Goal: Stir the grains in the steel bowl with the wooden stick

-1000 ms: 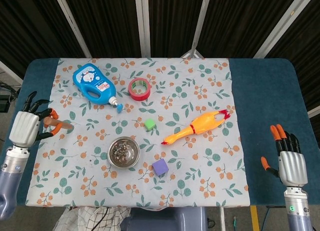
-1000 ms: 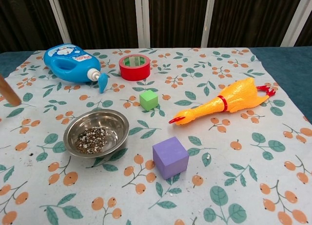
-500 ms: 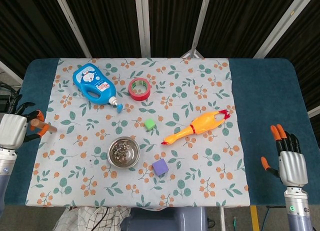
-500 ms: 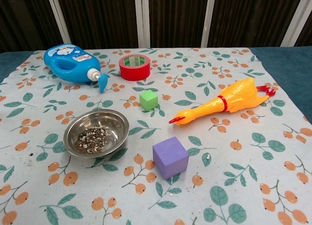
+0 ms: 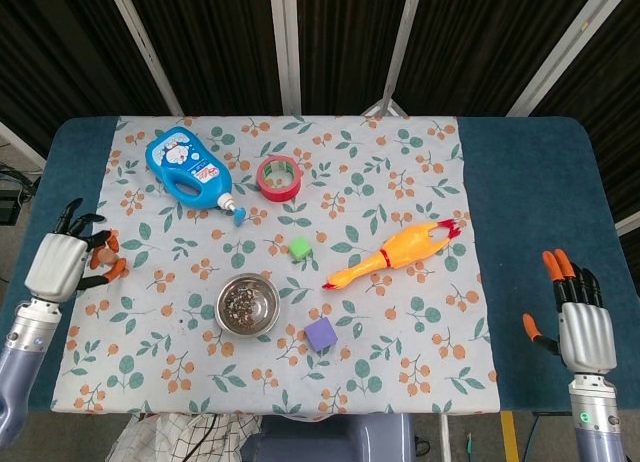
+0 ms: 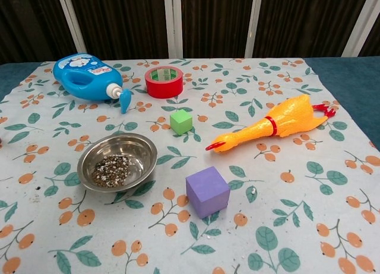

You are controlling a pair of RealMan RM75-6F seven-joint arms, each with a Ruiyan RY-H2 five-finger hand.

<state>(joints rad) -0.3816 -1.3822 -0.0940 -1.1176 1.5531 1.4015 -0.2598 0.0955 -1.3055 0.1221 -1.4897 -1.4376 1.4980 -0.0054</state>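
The steel bowl (image 5: pixel 247 304) (image 6: pixel 117 161) stands on the flowered cloth at front left, with grains (image 6: pixel 111 170) in its bottom. My left hand (image 5: pixel 58 266) hovers at the cloth's left edge, well left of the bowl. It holds the wooden stick (image 5: pixel 106 244), of which only a short brown end shows between the fingers. My right hand (image 5: pixel 584 324) is off the cloth at the table's front right, fingers straight and apart, holding nothing. Neither hand shows in the chest view.
A blue detergent bottle (image 5: pixel 189 169) and a red tape roll (image 5: pixel 279 176) lie behind the bowl. A green cube (image 5: pixel 299 248), a purple cube (image 5: pixel 320 333) and a yellow rubber chicken (image 5: pixel 396 252) sit to the bowl's right.
The left hand swung out to the left, then came back right and slightly lower. The stick now shows less and has left the chest view. The right hand has not moved.
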